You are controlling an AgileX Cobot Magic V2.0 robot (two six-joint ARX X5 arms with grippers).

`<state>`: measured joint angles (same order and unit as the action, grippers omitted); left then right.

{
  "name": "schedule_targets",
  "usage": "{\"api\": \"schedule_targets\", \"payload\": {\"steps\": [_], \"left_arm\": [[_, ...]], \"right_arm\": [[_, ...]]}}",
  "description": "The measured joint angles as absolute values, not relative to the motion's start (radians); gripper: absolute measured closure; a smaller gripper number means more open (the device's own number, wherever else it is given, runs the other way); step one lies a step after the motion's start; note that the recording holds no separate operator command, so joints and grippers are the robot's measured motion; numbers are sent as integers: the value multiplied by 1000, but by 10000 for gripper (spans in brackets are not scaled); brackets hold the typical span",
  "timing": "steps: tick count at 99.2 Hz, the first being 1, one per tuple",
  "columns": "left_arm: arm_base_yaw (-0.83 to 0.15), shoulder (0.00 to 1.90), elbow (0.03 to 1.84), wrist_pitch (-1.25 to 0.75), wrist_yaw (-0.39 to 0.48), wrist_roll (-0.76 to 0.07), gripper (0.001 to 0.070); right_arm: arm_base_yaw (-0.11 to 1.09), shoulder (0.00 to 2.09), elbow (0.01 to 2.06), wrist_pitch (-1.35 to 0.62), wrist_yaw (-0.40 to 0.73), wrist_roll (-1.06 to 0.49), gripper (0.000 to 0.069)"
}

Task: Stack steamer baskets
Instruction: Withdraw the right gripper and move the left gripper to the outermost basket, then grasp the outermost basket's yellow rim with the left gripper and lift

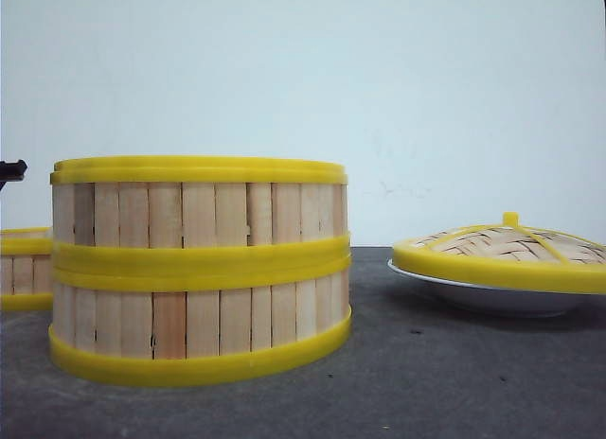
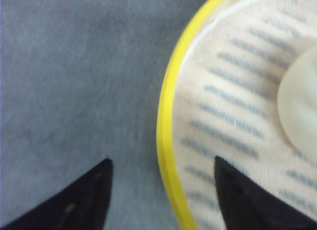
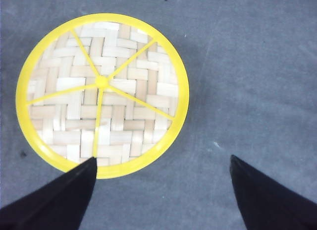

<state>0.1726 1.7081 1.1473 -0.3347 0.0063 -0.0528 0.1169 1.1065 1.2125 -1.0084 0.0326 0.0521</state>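
Observation:
Two steamer baskets [image 1: 199, 269] stand stacked at centre-left on the grey table, one on the other. A third steamer basket [image 1: 26, 269] shows partly at the far left edge. In the left wrist view my left gripper [image 2: 162, 160] is open and hovers astride the yellow rim of a basket [image 2: 166, 116]; one finger is over its slatted floor, the other over the table. A pale round lump [image 2: 299, 98] lies inside that basket. I cannot tell which basket it is. My right gripper [image 3: 162, 159] is open over bare table and holds nothing.
The domed woven lid [image 1: 511, 250] with a yellow rim rests on a white plate [image 1: 492, 295] at the right. From the right wrist the lid [image 3: 101, 93] lies just beyond one fingertip. A dark arm part [image 1: 11, 169] pokes in at the left edge.

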Motion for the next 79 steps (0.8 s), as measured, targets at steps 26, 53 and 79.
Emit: {"api": "schedule_targets", "payload": {"steps": [26, 53, 79], "left_arm": [[176, 1761, 1152, -293, 20, -57, 634], [182, 1768, 1201, -310, 23, -49, 691], [192, 1769, 1438, -455, 25, -10, 691]], "right_arm": [[117, 1107, 1213, -1021, 28, 52, 162], [117, 1106, 1213, -1066, 27, 52, 162], [117, 1030, 1172, -1079, 27, 52, 162]]}}
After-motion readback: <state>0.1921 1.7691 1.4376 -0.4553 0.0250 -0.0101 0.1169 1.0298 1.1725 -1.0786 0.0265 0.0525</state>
